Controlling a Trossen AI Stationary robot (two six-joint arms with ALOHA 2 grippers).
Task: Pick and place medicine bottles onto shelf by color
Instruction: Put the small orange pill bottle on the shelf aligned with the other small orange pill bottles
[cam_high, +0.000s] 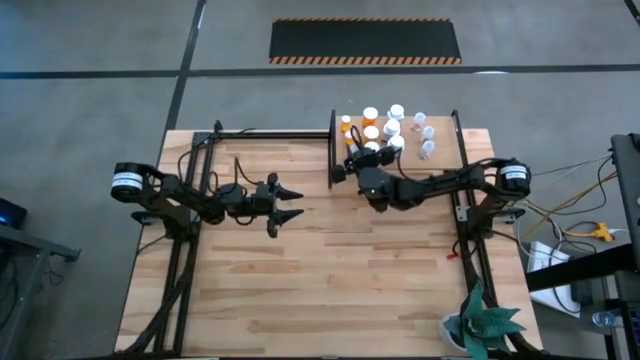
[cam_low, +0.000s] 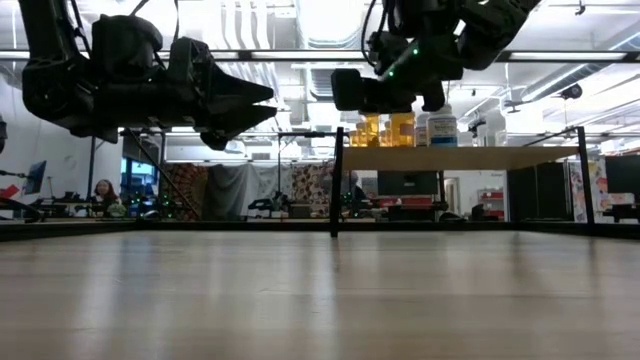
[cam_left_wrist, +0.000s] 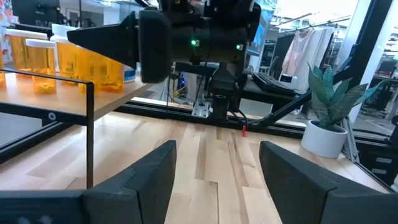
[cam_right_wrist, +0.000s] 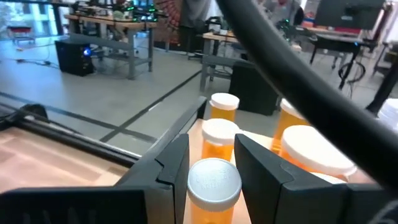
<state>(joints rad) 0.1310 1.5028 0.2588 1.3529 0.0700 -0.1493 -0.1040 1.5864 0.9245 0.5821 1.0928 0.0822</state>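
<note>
The shelf (cam_high: 445, 165) stands at the table's far right, a light board on black posts. Orange bottles (cam_high: 371, 132) stand on its left part and white ones (cam_high: 426, 132) on its right. My right gripper (cam_right_wrist: 210, 144) reaches level over the shelf's near left corner, shut on an orange bottle with a white cap (cam_right_wrist: 214, 180). More orange bottles (cam_right_wrist: 219, 138) stand just beyond it. My left gripper (cam_high: 292, 202) hangs open above the table left of the shelf, with nothing between its fingers (cam_left_wrist: 155, 171). My right gripper pinches the orange bottle between its two fingers (cam_right_wrist: 171, 165), one on each side of the bottle just below the cap (cam_right_wrist: 214, 182). The fingers come level from the near right, pointing toward the far left. The bottle stands upright; its base is hidden.
A potted plant (cam_high: 482, 325) sits at the table's near right corner. The shelf's black corner post (cam_high: 331, 150) stands beside my right gripper. Bare plank tabletop (cam_high: 330, 270) spreads across the middle and near side.
</note>
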